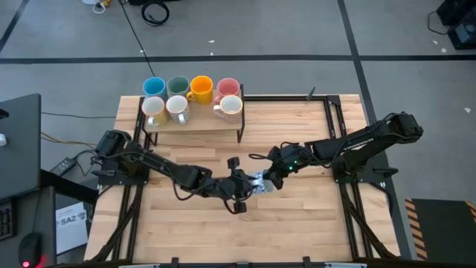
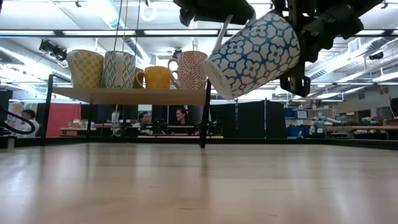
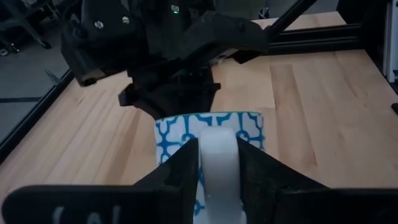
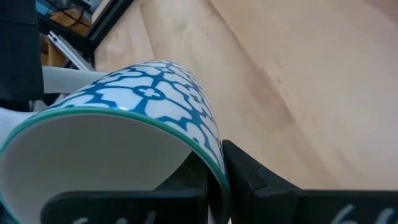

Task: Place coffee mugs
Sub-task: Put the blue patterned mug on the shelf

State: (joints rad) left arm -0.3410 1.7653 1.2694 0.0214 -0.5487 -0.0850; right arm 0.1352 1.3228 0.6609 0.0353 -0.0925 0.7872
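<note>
Item in hand: I see one white mug with a blue lattice pattern (image 2: pixel 252 55), lifted clear of the table (image 1: pixel 297 216), over its middle, tilted.
Right gripper (image 4: pixel 214 177): I see its fingers pinched together on the mug's rim wall, one inside, one outside.
Left gripper (image 3: pixel 217 168): I see its fingers astride the mug's white handle, either side of it; I judge the clamp may be tightening, though I cannot tell for sure.
Key relation: the mug sits between the two grippers, mouth towards the right arm, handle towards the left. Its long axis leans well off upright. The shelf (image 1: pixel 195 121) lies towards the table's far edge, left of centre.
Nearer arm: both touch the mug; I judge the left one takes it over.
Count, mugs on shelf: seven. Back row: blue (image 1: pixel 154 86), dark green (image 1: pixel 178 85), orange-yellow (image 1: pixel 201 87), pink (image 1: pixel 227 88). Front row: three pale ones.
Count, mugs aloft: one.
Count, grippers: two.
</note>
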